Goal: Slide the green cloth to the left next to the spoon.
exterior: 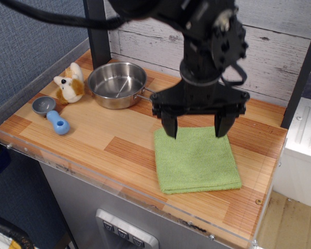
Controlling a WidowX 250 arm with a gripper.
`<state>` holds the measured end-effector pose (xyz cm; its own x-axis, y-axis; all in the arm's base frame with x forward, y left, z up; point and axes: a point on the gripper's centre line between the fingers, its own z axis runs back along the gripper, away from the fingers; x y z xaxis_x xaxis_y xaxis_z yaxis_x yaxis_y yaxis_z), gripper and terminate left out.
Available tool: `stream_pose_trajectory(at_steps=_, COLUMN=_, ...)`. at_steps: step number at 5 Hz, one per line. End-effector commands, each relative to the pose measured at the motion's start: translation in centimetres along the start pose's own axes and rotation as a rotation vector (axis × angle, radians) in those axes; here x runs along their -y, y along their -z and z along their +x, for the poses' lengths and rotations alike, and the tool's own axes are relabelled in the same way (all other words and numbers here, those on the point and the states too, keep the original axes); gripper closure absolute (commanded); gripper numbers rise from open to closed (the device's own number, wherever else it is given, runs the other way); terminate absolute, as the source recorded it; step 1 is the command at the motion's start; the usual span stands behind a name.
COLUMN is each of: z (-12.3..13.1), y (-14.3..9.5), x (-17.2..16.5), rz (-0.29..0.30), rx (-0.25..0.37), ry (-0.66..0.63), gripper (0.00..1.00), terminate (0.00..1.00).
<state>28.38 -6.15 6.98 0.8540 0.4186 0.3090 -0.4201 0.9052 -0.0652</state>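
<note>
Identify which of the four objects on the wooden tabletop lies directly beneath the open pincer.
The green cloth: the pincer hangs over its far edge, while the steel pan, spoon and plush toy sit well off to the left.

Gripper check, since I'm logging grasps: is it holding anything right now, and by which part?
Nothing is held. The black gripper hangs open over the far edge of the light-green folded microfibre cloth, its jaws spread wide with nothing between them.

Bright, even light, soft shadows, glare inside the steel pan (116,84); the arm's top slightly motion-blurred.
</note>
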Motion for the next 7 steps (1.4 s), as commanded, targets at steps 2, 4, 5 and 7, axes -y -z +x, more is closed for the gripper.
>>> stream_pose_trajectory(at_steps=2, z=-0.8, y=4.1, x=1.7, rz=-0.023, rx=-0.079, ry=-0.009, gripper=0.0, terminate=0.0)
stream_pose_trajectory(at_steps=4, z=-1.6, y=5.5, x=1.5, rz=-0.016, rx=-0.094, ry=-0.03, gripper=0.0, terminate=0.0)
stream_pose_trajectory(at_steps=5, z=-2.0, y=5.2, x=0.8, rz=0.012, rx=-0.09, ry=-0.038, gripper=0.0, terminate=0.0)
stream_pose_trajectory(at_steps=7, z=-3.0, y=4.1, x=-1.7, rz=0.076, rx=-0.101, ry=-0.092, gripper=0.0, terminate=0.0)
